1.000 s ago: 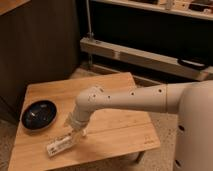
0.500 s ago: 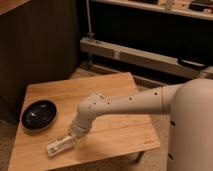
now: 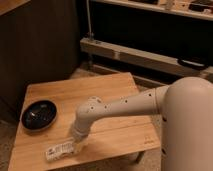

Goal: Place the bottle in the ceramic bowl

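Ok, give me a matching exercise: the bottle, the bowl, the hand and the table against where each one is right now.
1 small white cylindrical bottle
2 glossy black round ceramic bowl
3 robot's hand
4 light wooden table

A at the table's left side
B lying flat near the front edge
C down at the bottle's end
D under all three

Pairs: 1-B, 2-A, 3-C, 4-D.

Arm (image 3: 131, 103) stretches leftward, elbow bent — forearm angled down. Pincer (image 3: 76, 145) hangs low at lower left, pointing downward.
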### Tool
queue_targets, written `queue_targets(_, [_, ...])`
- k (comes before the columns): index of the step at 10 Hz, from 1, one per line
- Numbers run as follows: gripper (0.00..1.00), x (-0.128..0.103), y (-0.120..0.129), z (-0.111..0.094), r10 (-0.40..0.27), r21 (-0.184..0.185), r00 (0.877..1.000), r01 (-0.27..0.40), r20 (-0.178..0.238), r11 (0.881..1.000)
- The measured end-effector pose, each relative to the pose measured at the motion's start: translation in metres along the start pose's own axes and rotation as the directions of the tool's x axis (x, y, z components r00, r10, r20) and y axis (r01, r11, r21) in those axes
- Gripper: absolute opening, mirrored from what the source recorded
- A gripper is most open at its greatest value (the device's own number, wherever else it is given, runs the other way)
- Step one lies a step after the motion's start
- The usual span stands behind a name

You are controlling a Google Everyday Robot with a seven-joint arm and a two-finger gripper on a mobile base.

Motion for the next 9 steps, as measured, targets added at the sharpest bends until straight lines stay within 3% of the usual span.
queue_targets(4, [0.64,-0.007,-0.006,0.017,0.004,-0.034,1.0,-0.004,0.003,0.999])
queue_targets(5, [0.6,-0.009,-0.007,0.02,0.006,-0.043,1.0,-0.006,0.001,0.999])
queue_targets(7, [0.38,-0.013,-0.012,0.024,0.013,-0.055,1.0,-0.012,0.007,0.998])
queue_targets(9, [0.21,-0.02,-0.02,0.018,0.013,-0.042,1.0,-0.013,0.004,0.999])
